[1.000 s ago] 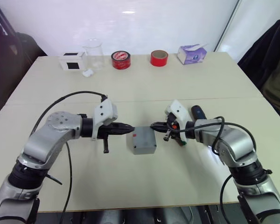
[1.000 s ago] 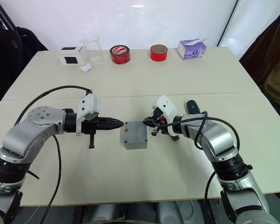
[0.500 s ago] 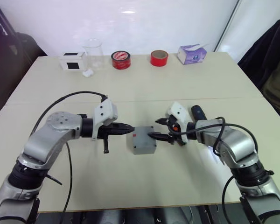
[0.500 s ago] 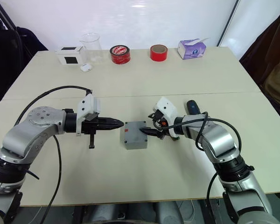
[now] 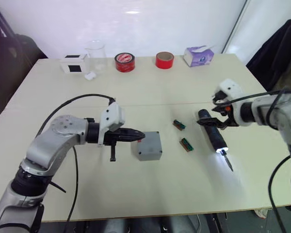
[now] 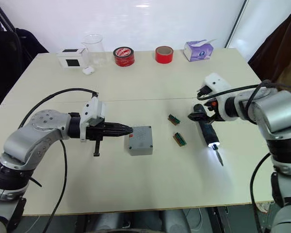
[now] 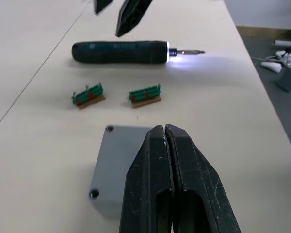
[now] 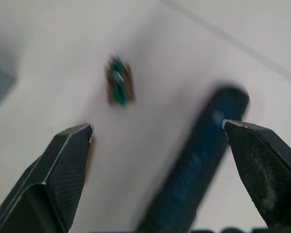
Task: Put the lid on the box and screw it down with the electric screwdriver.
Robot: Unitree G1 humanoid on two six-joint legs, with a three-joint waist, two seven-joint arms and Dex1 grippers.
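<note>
The grey box stands at mid-table with the flat grey lid lying on top; corner holes of the lid show in the left wrist view. My left gripper is shut and empty, its tips above the lid's left edge. The black electric screwdriver lies on the table to the right, bit towards me, its white light on. My right gripper hangs open just above the screwdriver's rear end, holding nothing; the screwdriver lies between its spread fingers.
Two small green-brown parts lie between the box and the screwdriver. Along the far edge stand a white box with a black face, a clear beaker, two red tape rolls and a tissue pack.
My right gripper has opened, left the box's right side and swung right to above the screwdriver. The left gripper has stayed shut at the box's left side.
</note>
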